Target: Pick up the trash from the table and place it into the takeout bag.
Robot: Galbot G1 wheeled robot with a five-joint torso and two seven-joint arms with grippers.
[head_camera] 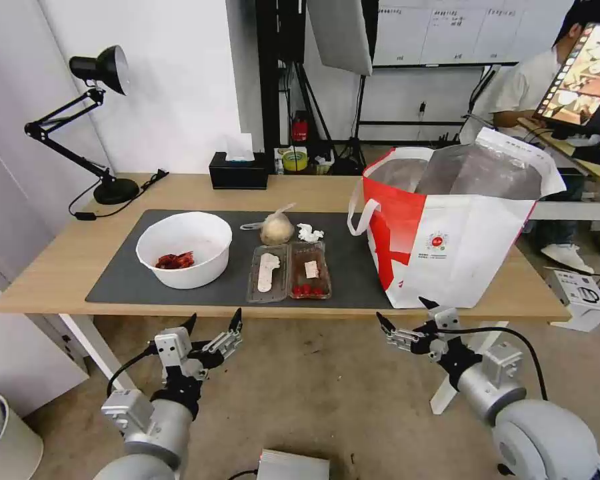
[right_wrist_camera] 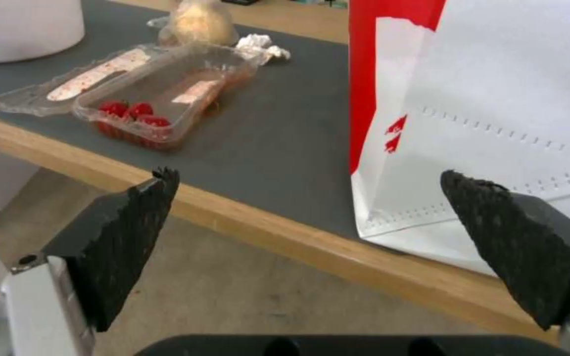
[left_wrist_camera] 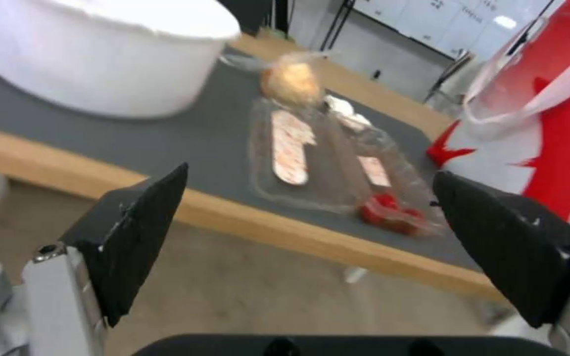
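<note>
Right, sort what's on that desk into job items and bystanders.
Job items: white bowl, clear food box, knotted bag, crumpled tissue, takeout bag, left gripper and right gripper, both open in front of the table edge.

Bystanders: black tissue box, desk lamp.

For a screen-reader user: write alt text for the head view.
A wooden table holds a white bowl, an open clear food box, a knotted bag, a tissue and a takeout bag. The left gripper and right gripper hover open before its front edge.
</note>
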